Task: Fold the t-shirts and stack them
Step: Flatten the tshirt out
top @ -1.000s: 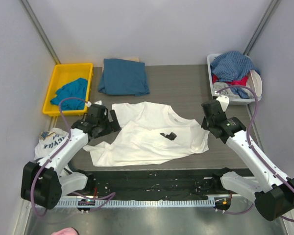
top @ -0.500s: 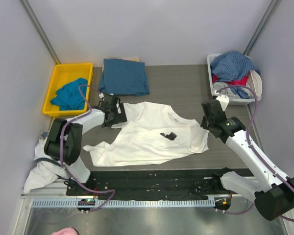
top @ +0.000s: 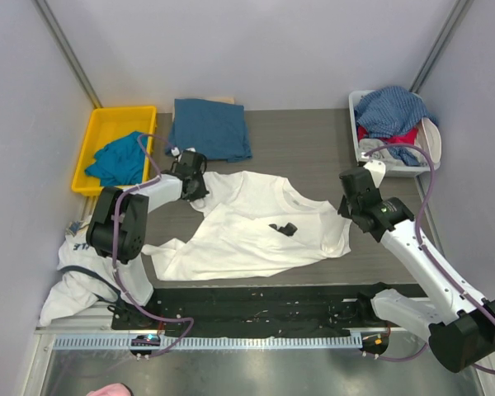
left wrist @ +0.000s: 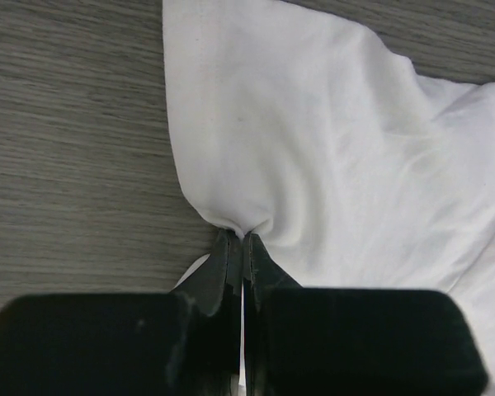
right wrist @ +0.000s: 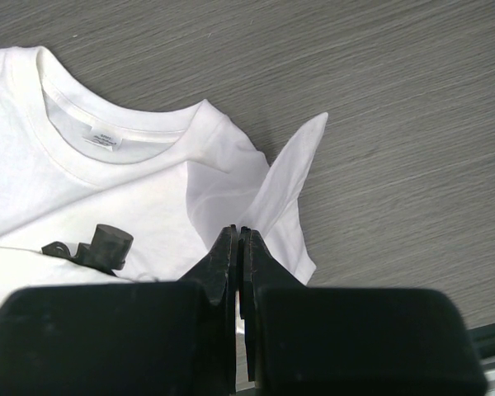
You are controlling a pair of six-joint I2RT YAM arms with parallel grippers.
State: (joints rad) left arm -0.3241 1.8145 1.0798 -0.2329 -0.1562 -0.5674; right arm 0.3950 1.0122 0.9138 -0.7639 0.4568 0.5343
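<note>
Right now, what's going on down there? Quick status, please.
Left tool shut on white tee, far-left corner. Right tool shut on its right sleeve. Tee rumpled, partly doubled over. Blue tee folded beyond. Nothing in the way.

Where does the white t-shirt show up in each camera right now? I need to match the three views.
Top external: the white t-shirt lies mid-table, between both arms.
Left wrist: it fills the upper right, its edge pinched in the left gripper.
Right wrist: it fills the left, a fold of its sleeve pinched in the right gripper.
Shared landmark: the black graphic, absent from the left wrist view.
</note>
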